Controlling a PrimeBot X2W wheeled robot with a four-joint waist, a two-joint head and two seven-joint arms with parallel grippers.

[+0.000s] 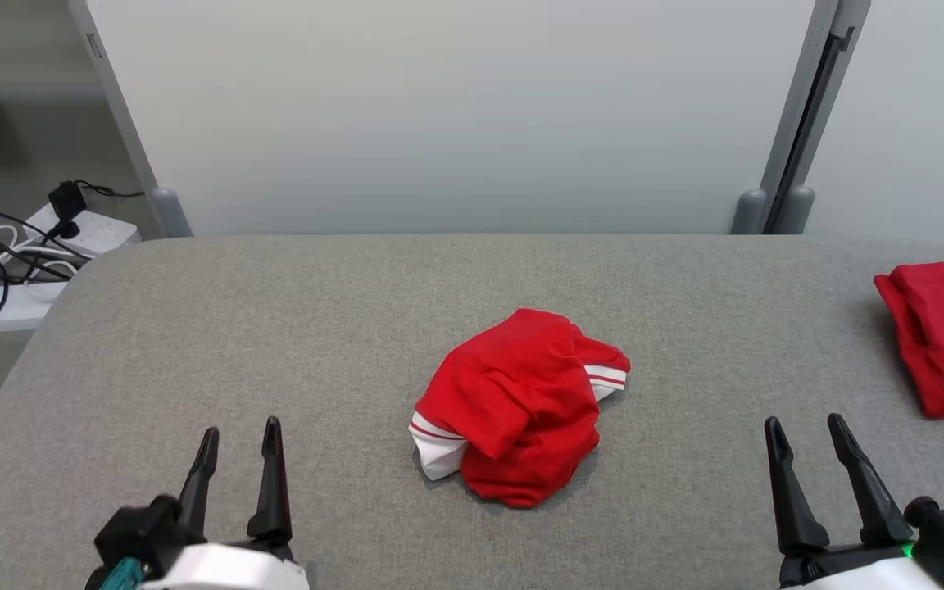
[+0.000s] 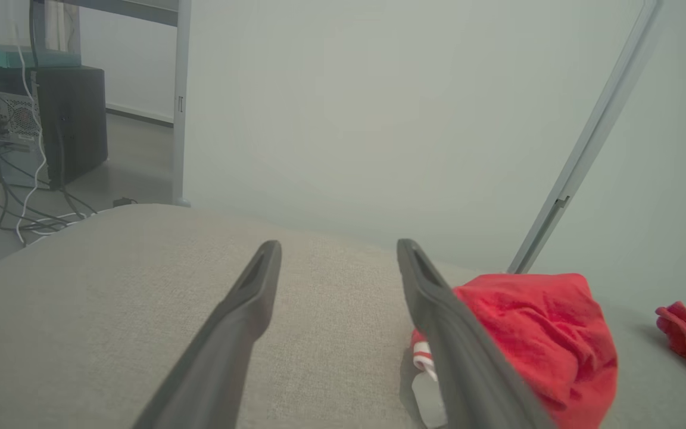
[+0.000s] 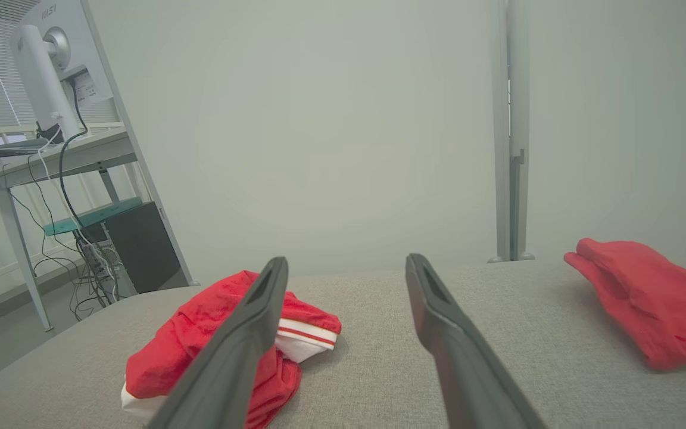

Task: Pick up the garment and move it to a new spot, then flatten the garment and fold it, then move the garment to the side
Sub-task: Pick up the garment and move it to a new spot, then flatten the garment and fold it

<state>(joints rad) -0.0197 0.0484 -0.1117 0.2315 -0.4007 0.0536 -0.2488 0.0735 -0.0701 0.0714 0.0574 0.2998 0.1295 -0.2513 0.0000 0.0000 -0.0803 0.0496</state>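
A crumpled red garment with white, red-striped trim lies bunched in the middle of the grey table. The left wrist view has the garment partly behind the right finger; in the right wrist view the garment lies behind the left finger. My left gripper stands open at the lower left, well clear of the cloth. At the lower right my right gripper is open too, with nothing between its fingers.
A second red garment, folded, lies at the table's right edge; it also shows as a folded red piece in the right wrist view. Grey partition panels stand behind the table. Power strips and cables lie on the floor at the left.
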